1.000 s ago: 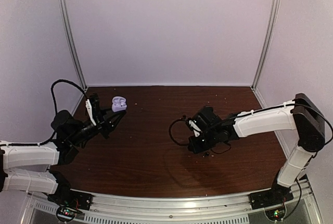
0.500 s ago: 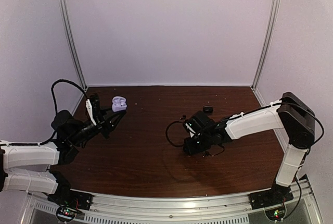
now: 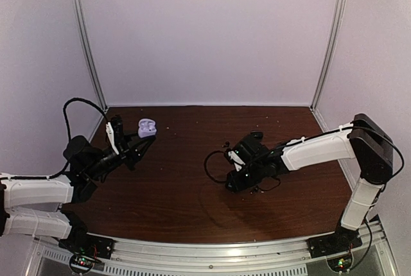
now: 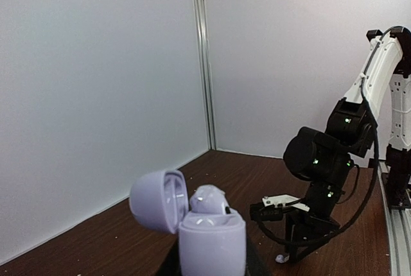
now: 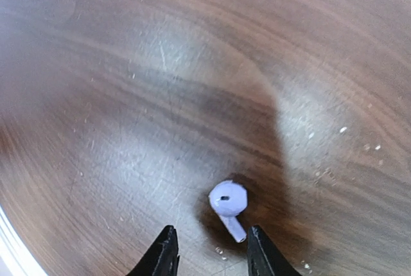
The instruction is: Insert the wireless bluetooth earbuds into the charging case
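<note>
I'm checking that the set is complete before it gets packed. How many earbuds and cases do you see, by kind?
Lilac charging case: 1, lid open.
Lilac earbuds: 2, the seated earbud in the case and the loose earbud on the table.
Black charging case: 1.
Black earbuds: 2, on the table.
Total: 6.

Soft light, blurry charging case (image 4: 210, 242)

Base of charging case (image 4: 210, 241) cut off at left wrist view's lower edge, blurred. Overhead, right end effector (image 5: 212, 253) hides lilac earbud (image 5: 228, 201).
</note>
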Robot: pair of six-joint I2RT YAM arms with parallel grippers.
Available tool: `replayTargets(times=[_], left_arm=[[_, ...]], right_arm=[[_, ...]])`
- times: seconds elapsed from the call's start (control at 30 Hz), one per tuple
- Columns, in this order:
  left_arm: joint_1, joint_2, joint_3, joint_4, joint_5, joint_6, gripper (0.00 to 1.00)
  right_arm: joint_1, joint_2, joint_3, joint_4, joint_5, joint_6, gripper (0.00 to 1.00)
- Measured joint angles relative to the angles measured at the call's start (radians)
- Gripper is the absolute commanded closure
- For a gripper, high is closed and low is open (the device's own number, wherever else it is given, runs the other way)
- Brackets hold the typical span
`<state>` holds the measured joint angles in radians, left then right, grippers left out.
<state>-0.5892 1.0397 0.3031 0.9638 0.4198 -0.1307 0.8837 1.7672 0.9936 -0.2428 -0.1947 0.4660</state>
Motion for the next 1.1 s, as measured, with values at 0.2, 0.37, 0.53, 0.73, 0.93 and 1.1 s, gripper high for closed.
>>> replayTargets(times=[0.2,0.37,0.53,0.73,0.93,1.1], left_arm=[[0.000,0.000,0.000,0.000,0.000,0.000,1.00],[0.000,0.000,0.000,0.000,0.000,0.001,1.00],[0.000,0.000,0.000,0.000,0.000,0.001,1.00],[0.000,0.000,0.000,-0.001,0.000,0.002,1.00],[0.000,0.000,0.000,-0.001,0.000,0.002,1.00],[0.000,0.000,0.000,-0.001,0.000,0.002,1.00]], right_arm=[[0.000,0.000,-0.019,-0.005,-0.018,-0.024,0.56],[0.000,0.002,-0.020,0.001,-0.033,-0.038,0.58],[0.008,0.013,-0.020,0.019,-0.064,-0.052,0.62],[0.024,0.021,-0.017,0.037,-0.096,-0.052,0.63],[0.040,0.031,-0.004,0.037,-0.123,-0.060,0.63],[0.041,0.032,0.001,0.038,-0.137,-0.101,0.63]])
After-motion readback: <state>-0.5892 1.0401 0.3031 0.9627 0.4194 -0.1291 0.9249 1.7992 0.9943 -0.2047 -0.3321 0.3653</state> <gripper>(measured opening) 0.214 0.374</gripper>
